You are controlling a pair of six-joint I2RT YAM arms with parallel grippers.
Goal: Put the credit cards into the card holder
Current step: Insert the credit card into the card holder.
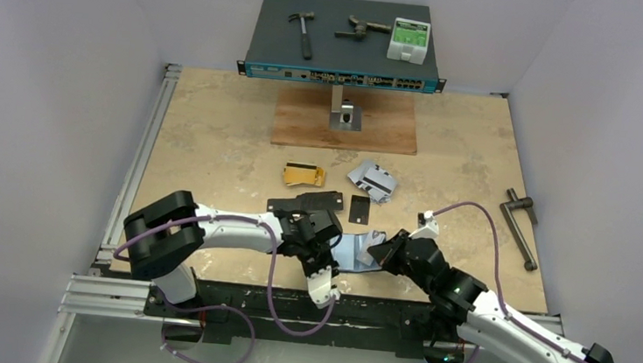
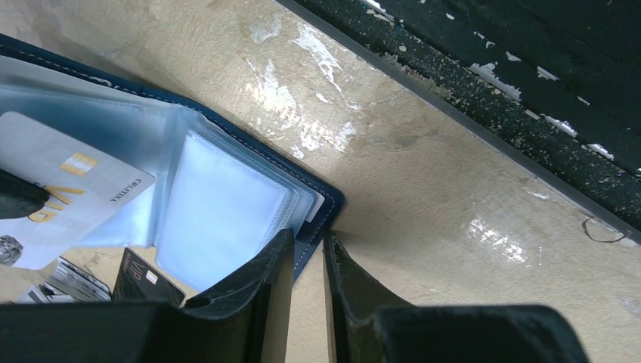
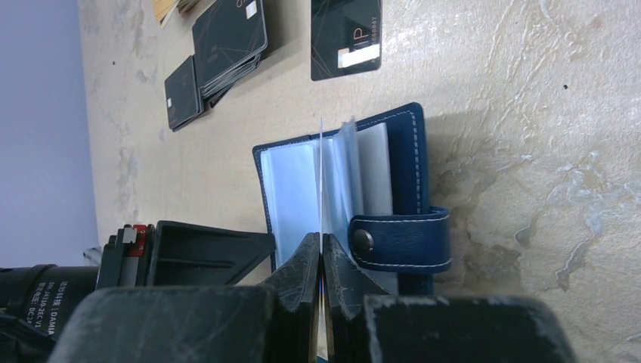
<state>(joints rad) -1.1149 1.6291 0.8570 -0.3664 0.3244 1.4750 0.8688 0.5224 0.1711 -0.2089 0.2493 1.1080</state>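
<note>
The card holder (image 3: 404, 189) lies open on the table (image 1: 216, 137) near its front edge, between the two arms, with its snap tab (image 3: 401, 240) folded over the navy cover. The right gripper (image 3: 321, 242) is clenched on a silver-grey card (image 2: 68, 193). It holds the card on edge among the clear sleeves, and I cannot tell if the card is inside a pocket. The left gripper (image 2: 308, 234) is at a corner of the holder. Its jaws stand with only a narrow gap and the navy edge reaches into this gap, but I cannot tell whether it is grasped. Beyond the holder lie a single black card (image 3: 346, 38), a black pile (image 3: 227, 38), gold cards (image 1: 303, 175) and a silver-grey pile (image 1: 373, 179).
</note>
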